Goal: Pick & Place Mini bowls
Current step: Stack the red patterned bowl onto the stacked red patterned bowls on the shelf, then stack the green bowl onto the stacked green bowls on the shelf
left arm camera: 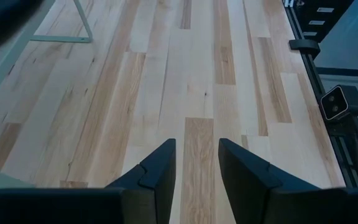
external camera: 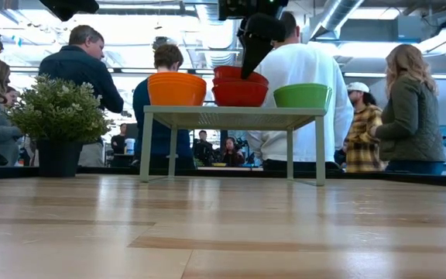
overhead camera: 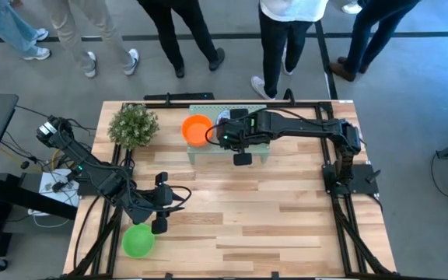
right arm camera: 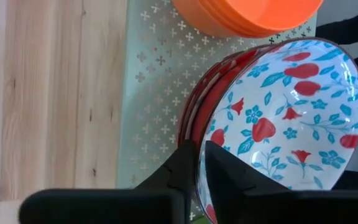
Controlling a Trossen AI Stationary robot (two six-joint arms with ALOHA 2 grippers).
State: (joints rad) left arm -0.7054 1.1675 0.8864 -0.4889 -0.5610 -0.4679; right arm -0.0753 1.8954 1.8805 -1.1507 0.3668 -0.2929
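Note:
On the pale green mesh rack stand a stack of orange mini bowls, a stack of red-outside floral bowls and green bowls. My right gripper comes down on the top floral bowl and is shut on its rim. One more green bowl sits on its base on the table near the left front. My left gripper hovers open over bare wood just beyond it, touching nothing. My right gripper pinches the rim of the top floral bowl, one finger inside the bowl and one outside against its red wall. The fingers come from above, pointing down. The bowl still sits nested on the red stack; lifted or not, I cannot tell.
A bushy potted plant stands at the rack's left end, close to the orange stack. Several people stand beyond the table's far edge. Open wood spreads across the table's middle and right front.

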